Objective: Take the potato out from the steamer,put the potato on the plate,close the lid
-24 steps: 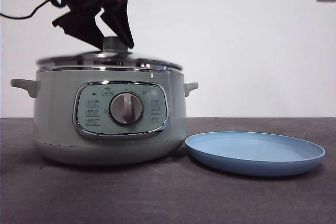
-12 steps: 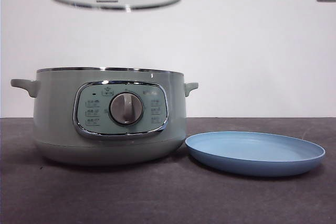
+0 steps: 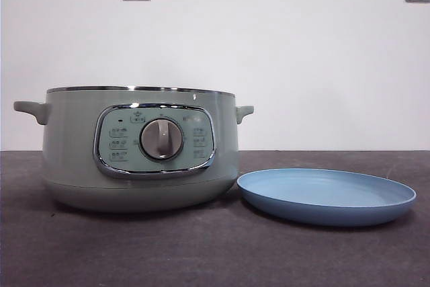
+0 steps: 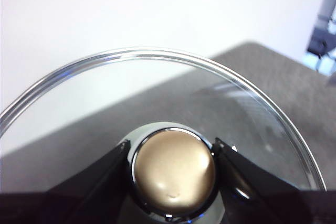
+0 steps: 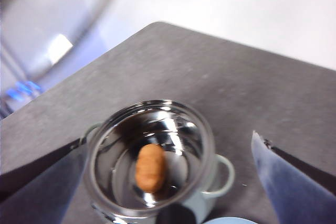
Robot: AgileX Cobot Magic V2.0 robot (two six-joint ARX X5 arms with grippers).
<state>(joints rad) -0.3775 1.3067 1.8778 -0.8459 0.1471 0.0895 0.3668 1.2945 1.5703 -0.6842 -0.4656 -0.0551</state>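
Change: since a second ago the lid has gone up off the steamer and out of the front view; half a second ago it hung high above the pot, and now only the wall shows there.
Steamer (image 3: pixel 138 149): open, sage-green, standing on the dark worktop (image 3: pixel 201 253) with its dial panel facing the front camera; both side handles show.
Steamer contents: the right wrist view looks down into the shiny steel bowl (image 5: pixel 152 153), where the potato (image 5: pixel 150 167) lies alone on the bottom, near the middle.
Plate (image 3: pixel 327 195): light blue, flat on the worktop just beside the steamer on its right in the front view, nothing on it; whether its rim touches the pot's base cannot be told.
Lid (image 4: pixel 157 103): clear glass with a steel rim, held in the air, seen from above in the left wrist view with the worktop showing through the glass.
Left hand (image 4: pixel 173 163): both black jaws pressed against opposite sides of the lid's knob (image 4: pixel 174 169), clamping it.
Right hand (image 5: pixel 168 182): raised high over the open steamer, looking down at the potato, jaws spread wide with the pot between them in its view, gripping nothing.
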